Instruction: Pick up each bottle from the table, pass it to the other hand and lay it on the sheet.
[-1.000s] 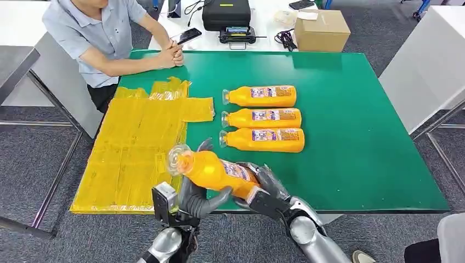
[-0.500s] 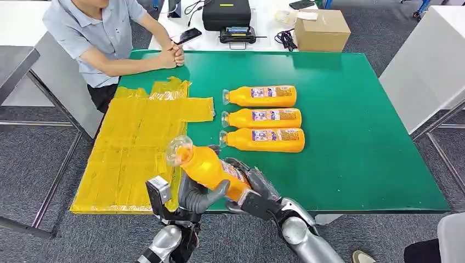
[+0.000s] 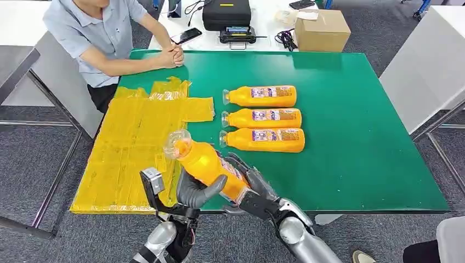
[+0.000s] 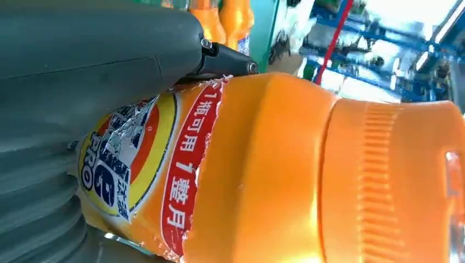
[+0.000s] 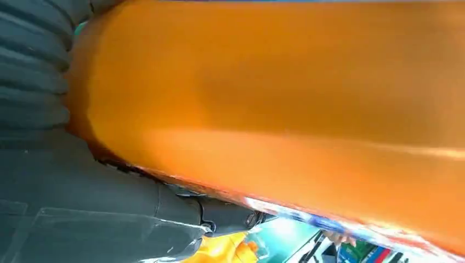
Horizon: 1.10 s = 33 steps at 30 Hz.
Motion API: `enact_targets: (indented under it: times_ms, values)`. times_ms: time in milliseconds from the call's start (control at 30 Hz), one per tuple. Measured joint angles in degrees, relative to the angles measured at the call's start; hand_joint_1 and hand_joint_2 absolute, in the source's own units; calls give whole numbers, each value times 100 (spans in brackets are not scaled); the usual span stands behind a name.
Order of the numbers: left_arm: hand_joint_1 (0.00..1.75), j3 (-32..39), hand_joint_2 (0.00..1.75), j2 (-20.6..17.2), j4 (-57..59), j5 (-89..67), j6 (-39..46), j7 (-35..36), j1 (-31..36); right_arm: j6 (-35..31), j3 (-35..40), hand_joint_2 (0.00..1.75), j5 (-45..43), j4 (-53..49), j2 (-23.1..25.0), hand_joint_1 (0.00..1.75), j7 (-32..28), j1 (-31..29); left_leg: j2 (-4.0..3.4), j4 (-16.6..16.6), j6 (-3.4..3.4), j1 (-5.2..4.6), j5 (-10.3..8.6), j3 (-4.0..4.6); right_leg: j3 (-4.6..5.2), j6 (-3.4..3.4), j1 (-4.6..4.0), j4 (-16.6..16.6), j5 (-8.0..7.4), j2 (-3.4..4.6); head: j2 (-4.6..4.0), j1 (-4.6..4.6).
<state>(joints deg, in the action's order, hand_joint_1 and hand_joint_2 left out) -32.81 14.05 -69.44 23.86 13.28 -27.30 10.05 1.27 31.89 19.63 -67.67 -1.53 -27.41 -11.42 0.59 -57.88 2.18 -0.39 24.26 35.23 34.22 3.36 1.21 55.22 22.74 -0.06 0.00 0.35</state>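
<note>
An orange bottle [image 3: 205, 164] with a clear cap is held tilted above the table's near edge, cap up and toward the yellow sheet [image 3: 134, 145]. My left hand [image 3: 196, 190] wraps its middle from below, thumb across the front. My right hand [image 3: 251, 186] grips its lower end. Close up, the bottle [image 4: 307, 175] with its torn label lies against my left thumb, and its orange body [image 5: 274, 104] sits in my right hand. Three more orange bottles [image 3: 262, 118] lie side by side on the green table [image 3: 356, 137].
A person [image 3: 104, 38] sits at the far left corner, hands clasped on the table edge. A cardboard box [image 3: 321, 30], a black case [image 3: 226, 13] and a phone [image 3: 188, 35] stand on the white table behind. The sheet overhangs the green table's left side.
Both hands have carried the bottle a little left and nearer the sheet, and its cap end has tilted higher. The three lying bottles have stayed put.
</note>
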Motion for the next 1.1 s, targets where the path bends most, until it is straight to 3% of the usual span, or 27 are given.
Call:
enact_targets:
  times_ms: [267,367,500,667,867,1100]
  values:
    - [175,-9,175,-2,-74,-334,467,24,2,-111,-9,175,11,72,2,0,4,25,0,0,0,0,0,0,0,0,0,0,0,0,0,0]
    - [175,-20,175,-7,-52,-974,1124,94,40,-267,-61,175,77,79,7,0,4,69,0,0,0,0,0,-1,1,0,0,0,0,0,0,0]
    - [175,27,175,-59,374,-4014,2487,539,388,-448,-183,175,332,107,46,0,-66,75,-1,0,-1,0,-1,-1,-2,0,0,1,-1,0,0,0]
    - [175,1032,175,-55,893,-7287,2646,1027,722,-402,-339,175,489,173,177,0,-83,24,-8,0,-3,2,-5,-4,-1,-1,-1,2,-3,3,0,0]
    - [175,1838,175,-214,1444,-9210,2681,1507,1182,-208,-417,175,470,267,258,0,-199,-87,-2,0,-2,5,-10,-3,-2,-1,-1,5,-3,1,0,2]
    - [175,1958,175,-555,2408,-10303,2635,2109,1713,-72,-420,175,394,295,280,0,-265,-148,-2,0,-2,3,-10,-1,0,-1,0,4,-3,1,0,2]
